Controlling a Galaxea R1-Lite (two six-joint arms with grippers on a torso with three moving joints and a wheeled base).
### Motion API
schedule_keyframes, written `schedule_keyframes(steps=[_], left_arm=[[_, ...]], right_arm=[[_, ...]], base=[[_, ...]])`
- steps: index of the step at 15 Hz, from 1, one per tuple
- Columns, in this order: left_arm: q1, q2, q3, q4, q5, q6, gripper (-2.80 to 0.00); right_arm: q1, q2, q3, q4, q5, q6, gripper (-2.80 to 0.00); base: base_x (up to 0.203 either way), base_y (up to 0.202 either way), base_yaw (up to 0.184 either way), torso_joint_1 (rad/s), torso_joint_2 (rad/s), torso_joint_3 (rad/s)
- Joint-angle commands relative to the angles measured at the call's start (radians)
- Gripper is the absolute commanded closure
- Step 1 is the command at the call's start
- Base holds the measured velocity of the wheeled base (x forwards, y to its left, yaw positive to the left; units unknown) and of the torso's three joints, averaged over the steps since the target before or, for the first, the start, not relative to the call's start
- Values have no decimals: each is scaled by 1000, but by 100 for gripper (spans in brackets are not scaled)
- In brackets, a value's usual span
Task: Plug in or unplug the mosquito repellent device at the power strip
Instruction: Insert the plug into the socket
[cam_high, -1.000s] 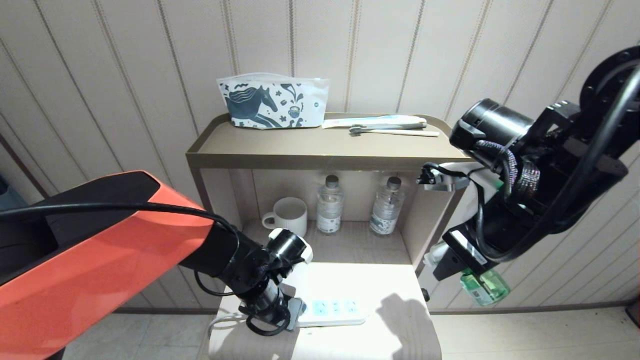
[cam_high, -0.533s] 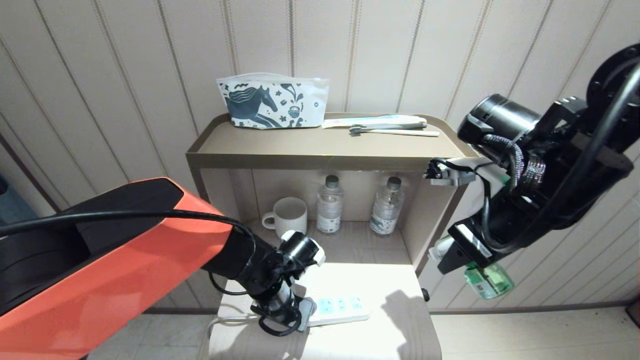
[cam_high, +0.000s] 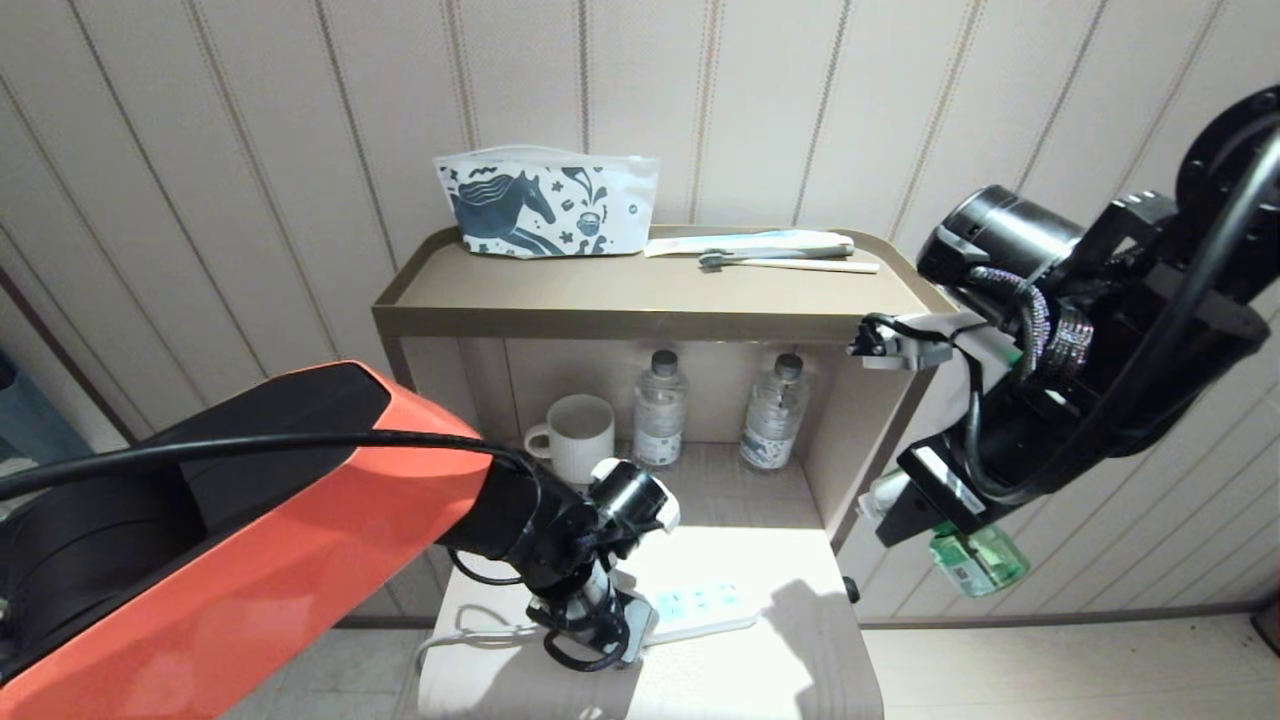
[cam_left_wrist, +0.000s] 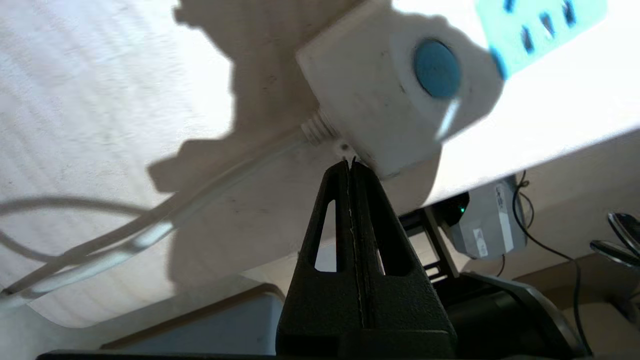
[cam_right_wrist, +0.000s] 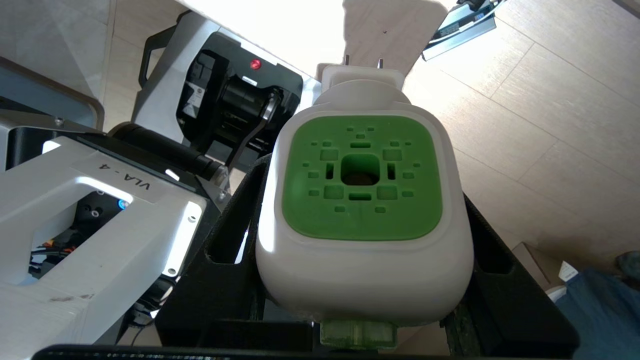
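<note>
Holding 1 mosquito repellent device (cam_right_wrist: 362, 220), right gripper (cam_right_wrist: 365, 210); left gripper (cam_left_wrist: 351, 167) closed, empty, beside 1 power strip (cam_left_wrist: 380, 100).

Water bottles: I count two (cam_high: 660, 408) (cam_high: 774, 411), both upright on the lower shelf.
Mugs: one white mug (cam_high: 574, 436), left of the bottles on that shelf.
Pouches: one horse-print pouch (cam_high: 546, 205) on the top shelf.
Toothbrushes: one toothbrush (cam_high: 785, 262) I can make out, next to one long flat packet (cam_high: 745, 242).
Power strips: one power strip (cam_high: 700, 610), with one blue button (cam_left_wrist: 436, 68) on it.
Socket panels: I see three on the strip from the head view.
Repellent devices: one mosquito repellent device (cam_right_wrist: 362, 220), with two plug pins showing.
Grippers: two, my left gripper (cam_left_wrist: 350, 162) and right gripper (cam_right_wrist: 360, 280).
</note>
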Motion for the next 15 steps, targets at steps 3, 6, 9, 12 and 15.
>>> schedule_keyframes(steps=[3, 6, 9, 12, 15], left_arm=[[-35, 17, -42, 20, 0, -4, 0], [-45, 27, -56, 29, 0, -7, 0], [-43, -26, -47, 29, -1, -15, 0], [-25, -36, -89, 28, 0, -9, 0], [5, 16, -165, 34, -1, -11, 0]], right_arm=[[-1, 0, 0, 7, 1, 1, 0], [-1, 0, 0, 7, 1, 1, 0], [-1, 4, 0, 7, -1, 1, 0], [-1, 3, 0, 7, -1, 1, 0], [1, 4, 2, 7, -1, 1, 0]], base=[[0, 0, 0, 0, 0, 0], [0, 0, 0, 0, 0, 0], [0, 0, 0, 0, 0, 0], [0, 0, 0, 0, 0, 0], [0, 0, 0, 0, 0, 0]])
